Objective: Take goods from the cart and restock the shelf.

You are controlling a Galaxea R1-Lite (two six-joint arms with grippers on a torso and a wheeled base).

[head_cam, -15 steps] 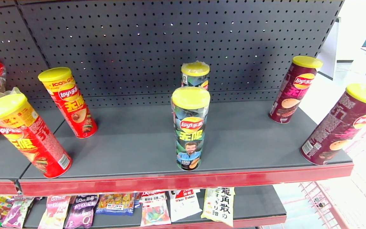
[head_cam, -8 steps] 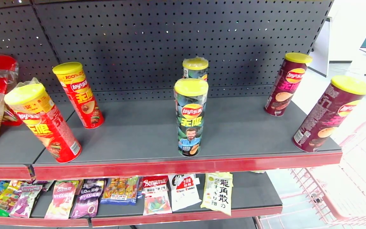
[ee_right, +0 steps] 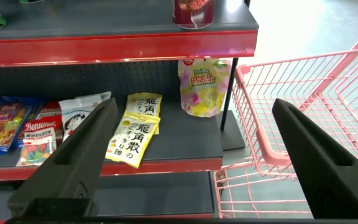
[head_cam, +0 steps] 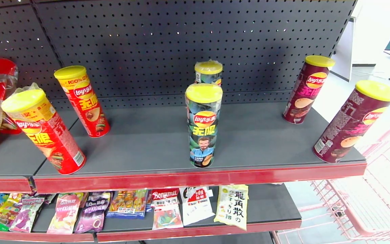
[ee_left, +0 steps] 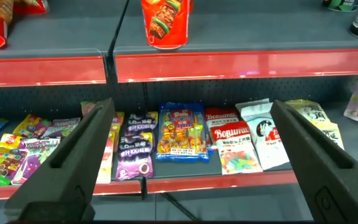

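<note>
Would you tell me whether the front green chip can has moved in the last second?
No. The front green can stands at the same spot by the shelf's red front edge, before the rear can; the camera shifted.

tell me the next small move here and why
Probably swing the right gripper toward the pink cart: both it and the left gripper are open and empty, so there are no goods in hand to shelve yet.
</note>
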